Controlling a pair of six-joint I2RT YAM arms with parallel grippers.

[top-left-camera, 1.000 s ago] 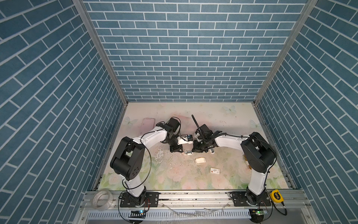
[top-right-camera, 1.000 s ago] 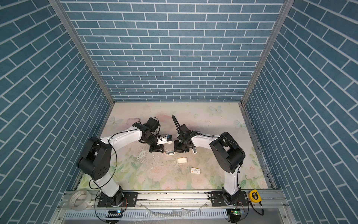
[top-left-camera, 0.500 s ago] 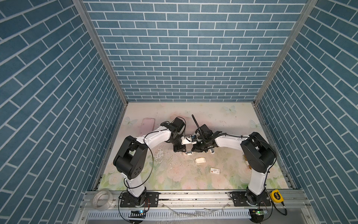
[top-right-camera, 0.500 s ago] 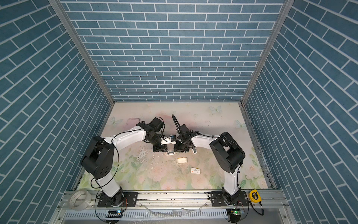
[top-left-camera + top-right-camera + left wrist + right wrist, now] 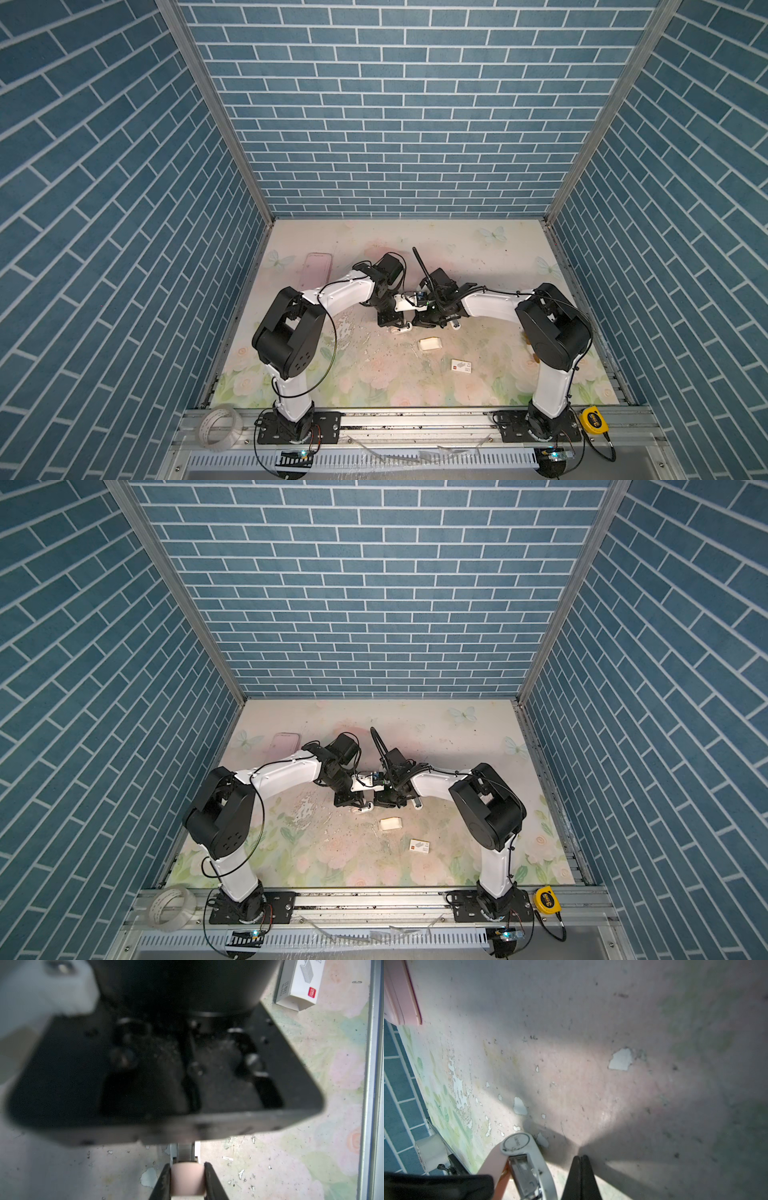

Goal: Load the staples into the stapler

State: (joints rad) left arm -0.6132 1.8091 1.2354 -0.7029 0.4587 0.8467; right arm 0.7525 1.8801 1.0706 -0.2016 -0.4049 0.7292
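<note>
Tool on left (image 5: 187, 1166), gripping stapler (image 5: 186, 1181), has edged rightward.

Pink case (image 5: 318, 269), maybe a phone, back-left on mat (image 5: 374, 382); red-marked white sleeve (image 5: 461, 366) mid-front; tape roll (image 5: 220, 428), yellow tape measure (image 5: 593, 419) on rail (image 5: 415, 422).

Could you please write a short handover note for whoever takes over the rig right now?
Left gripper: shut on the stapler, on its pink arm.
Right gripper: shut, empty, beside the stapler.
Staples tray: on the table, apart from both grippers; white sleeve nearby.
Done: stapler is open, magazine exposed; whether it holds staples cannot be told.
To do: pick a staple strip, lay it in the magazine, close the stapler.
</note>
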